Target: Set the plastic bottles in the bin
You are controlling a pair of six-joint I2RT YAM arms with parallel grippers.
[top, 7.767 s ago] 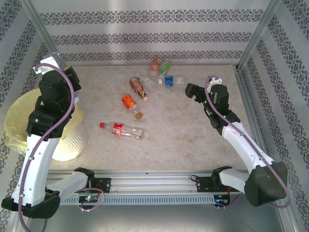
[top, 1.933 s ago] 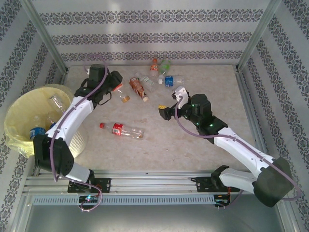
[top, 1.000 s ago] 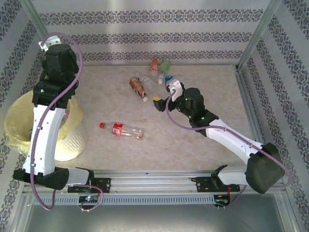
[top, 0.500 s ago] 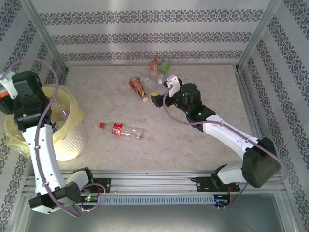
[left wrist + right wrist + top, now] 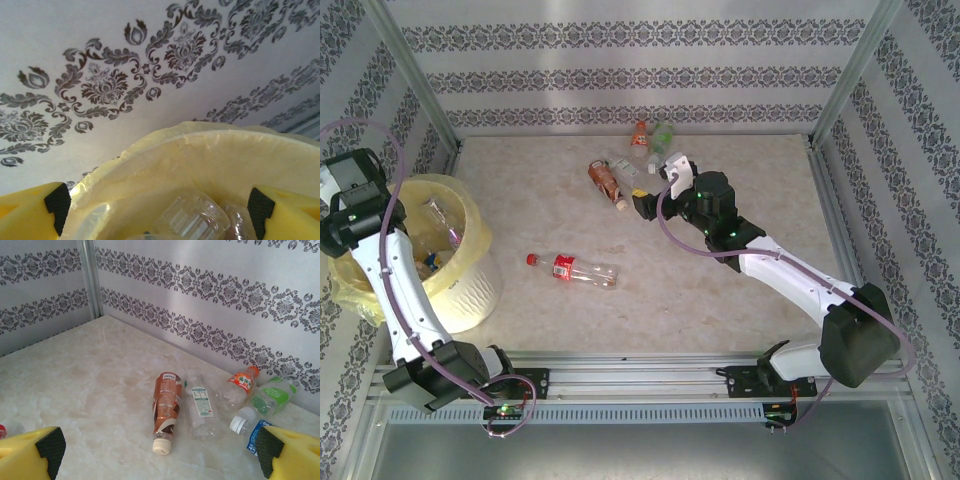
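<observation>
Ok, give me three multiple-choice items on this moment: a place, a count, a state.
1. Where does the left pincer hang?
A) over the bin
B) over the table's centre
C) down at its base

2. How many bottles lie grouped ahead of the right pincer?
A) two
B) five
C) nine

3. The right pincer is:
A) open, empty
B) shut on a bottle
C) shut on nothing

Key:
1 A, its wrist view looks into the bag-lined bin.
2 B, one each of brown, clear, orange-label, green and blue-label.
3 A, its fingers stand wide apart, nothing between.
</observation>
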